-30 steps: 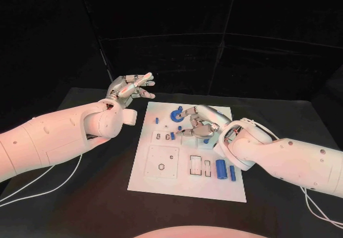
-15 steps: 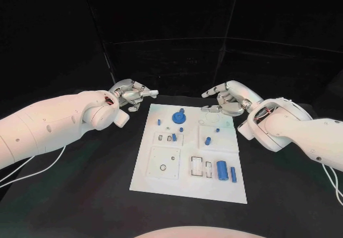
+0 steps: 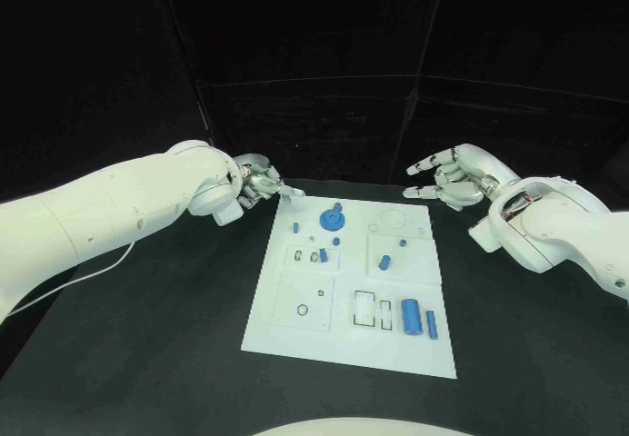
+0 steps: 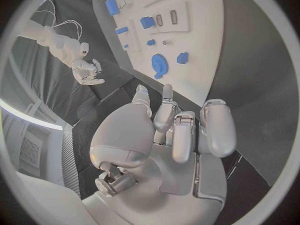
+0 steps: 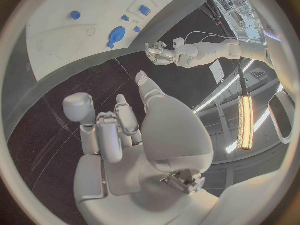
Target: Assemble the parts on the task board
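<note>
Fingers (image 4: 183, 135) of the left hand (image 3: 252, 182) are curling inward on nothing beside the far left corner of the task board (image 3: 349, 341), while the right hand (image 3: 453, 177) is hovering past the far right corner, fingers loosely apart and empty. Blue parts (image 3: 410, 315) are lying on the board, mid-tabletop (image 3: 144, 336).

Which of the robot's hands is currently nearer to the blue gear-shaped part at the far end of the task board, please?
Left. The left hand hovers just off the task board's far left corner, close to the blue gear-shaped part. The right hand is raised beyond the far right corner, farther off.
</note>
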`<state>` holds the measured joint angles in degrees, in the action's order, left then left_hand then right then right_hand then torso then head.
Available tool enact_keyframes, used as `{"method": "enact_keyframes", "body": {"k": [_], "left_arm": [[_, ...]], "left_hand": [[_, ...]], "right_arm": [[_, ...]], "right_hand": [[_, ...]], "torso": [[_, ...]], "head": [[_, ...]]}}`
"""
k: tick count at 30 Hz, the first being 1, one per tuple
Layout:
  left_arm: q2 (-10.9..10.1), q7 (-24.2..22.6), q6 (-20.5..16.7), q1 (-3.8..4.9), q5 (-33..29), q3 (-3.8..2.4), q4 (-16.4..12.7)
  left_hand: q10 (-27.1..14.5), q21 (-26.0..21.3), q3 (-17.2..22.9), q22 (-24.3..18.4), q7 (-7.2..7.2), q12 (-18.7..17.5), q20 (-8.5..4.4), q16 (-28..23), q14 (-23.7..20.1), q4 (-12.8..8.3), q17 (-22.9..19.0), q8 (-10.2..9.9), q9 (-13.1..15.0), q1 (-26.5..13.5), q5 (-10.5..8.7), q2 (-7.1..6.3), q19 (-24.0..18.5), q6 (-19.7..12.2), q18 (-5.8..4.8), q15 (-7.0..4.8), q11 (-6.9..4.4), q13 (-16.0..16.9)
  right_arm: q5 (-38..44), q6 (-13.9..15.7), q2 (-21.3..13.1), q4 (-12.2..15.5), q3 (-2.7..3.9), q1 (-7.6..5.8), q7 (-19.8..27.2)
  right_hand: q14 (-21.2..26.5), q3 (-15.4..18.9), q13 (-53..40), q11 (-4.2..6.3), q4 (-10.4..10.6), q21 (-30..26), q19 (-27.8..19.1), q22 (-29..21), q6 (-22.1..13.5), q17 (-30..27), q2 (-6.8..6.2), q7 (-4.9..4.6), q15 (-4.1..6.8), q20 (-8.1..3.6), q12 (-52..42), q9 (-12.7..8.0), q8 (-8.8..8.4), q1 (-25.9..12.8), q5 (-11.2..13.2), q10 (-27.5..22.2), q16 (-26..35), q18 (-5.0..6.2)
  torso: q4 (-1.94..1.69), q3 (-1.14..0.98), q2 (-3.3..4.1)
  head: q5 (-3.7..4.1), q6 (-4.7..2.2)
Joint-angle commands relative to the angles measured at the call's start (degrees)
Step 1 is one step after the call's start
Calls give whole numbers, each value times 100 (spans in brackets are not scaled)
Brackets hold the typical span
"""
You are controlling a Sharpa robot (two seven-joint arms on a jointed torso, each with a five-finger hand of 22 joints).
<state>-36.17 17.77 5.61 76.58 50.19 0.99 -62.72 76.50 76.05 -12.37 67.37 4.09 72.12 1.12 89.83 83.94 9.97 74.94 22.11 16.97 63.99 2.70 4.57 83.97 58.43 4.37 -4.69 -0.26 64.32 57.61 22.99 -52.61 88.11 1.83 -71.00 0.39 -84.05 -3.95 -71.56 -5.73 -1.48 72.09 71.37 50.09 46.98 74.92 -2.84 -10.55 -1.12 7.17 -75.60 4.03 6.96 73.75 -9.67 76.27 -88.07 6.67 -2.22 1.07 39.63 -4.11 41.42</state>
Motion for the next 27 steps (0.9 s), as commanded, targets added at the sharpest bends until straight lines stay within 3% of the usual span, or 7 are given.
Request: {"method": "enact_keyframes", "body": {"k": [1, 8, 13, 17, 27], "left_arm": [[122, 781, 521, 34, 578, -1, 114], [200, 955, 532, 81, 798, 3, 77], [66, 1067, 637, 158, 623, 4, -264], [-20, 1178, 794, 188, 388, 12, -498], [-27, 1191, 808, 190, 357, 19, -522]], "left_hand": [[-68, -13, -56, -42, 4, -45, 40, 17, 606, 10, 1506, 41, 33, 26, -3, 60, 3, -70, -18, 48, 0, -43], [-90, -4, -89, -26, 4, -53, 47, 17, 606, 31, 1506, 86, 74, 42, -3, 90, 7, -100, -18, 50, 1, -52], [-56, 37, -177, 39, -12, 4, 50, 17, 606, 103, 1506, 196, 164, 17, -3, 137, 23, -114, -25, 43, -11, 22], [-21, 72, -252, 95, -34, 48, 44, 17, 606, 171, 1506, 284, 233, -30, -3, 164, 38, -106, -32, 29, -29, 77], [-20, 76, -259, 101, -35, 50, 43, 17, 606, 177, 1506, 292, 239, -34, -3, 166, 39, -106, -33, 28, -30, 79]], "right_arm": [[-121, -70, 17, -19, 6, -13, -18], [-123, -60, 36, -55, 6, -14, -42], [-122, -59, 56, -95, 6, -14, -56], [-122, -62, 75, -133, 6, -14, -64], [-122, -63, 77, -137, 6, -14, -65]], "right_hand": [[-463, 43, 12, 21, 9, -18, -10, -13, 35, 939, 4, -5, 7, -7, -26, 4, 43, 53, -43, 21, 30, 54], [-462, 60, 13, 26, 10, -19, -10, -14, 39, 935, 9, -1, 12, -12, -29, 1, 53, 71, -85, 26, 32, 54], [-462, 61, 13, 27, 11, -19, -10, -14, 40, 935, 11, 0, 12, -13, -29, 1, 55, 73, -91, 26, 33, 54], [-462, 63, 14, 27, 12, -19, -10, -14, 41, 935, 13, 0, 13, -14, -29, 0, 57, 76, -97, 27, 33, 54], [-462, 63, 14, 27, 12, -19, -10, -14, 41, 935, 13, 0, 13, -14, -29, 0, 57, 76, -97, 27, 33, 54]], "torso": [[14, -1, 9], [9, 3, 11], [-8, -6, 7], [-10, 0, 1], [-11, -1, 0]], "head": [[-17, -13], [1, -1], [24, 27], [26, 39], [26, 41]]}}
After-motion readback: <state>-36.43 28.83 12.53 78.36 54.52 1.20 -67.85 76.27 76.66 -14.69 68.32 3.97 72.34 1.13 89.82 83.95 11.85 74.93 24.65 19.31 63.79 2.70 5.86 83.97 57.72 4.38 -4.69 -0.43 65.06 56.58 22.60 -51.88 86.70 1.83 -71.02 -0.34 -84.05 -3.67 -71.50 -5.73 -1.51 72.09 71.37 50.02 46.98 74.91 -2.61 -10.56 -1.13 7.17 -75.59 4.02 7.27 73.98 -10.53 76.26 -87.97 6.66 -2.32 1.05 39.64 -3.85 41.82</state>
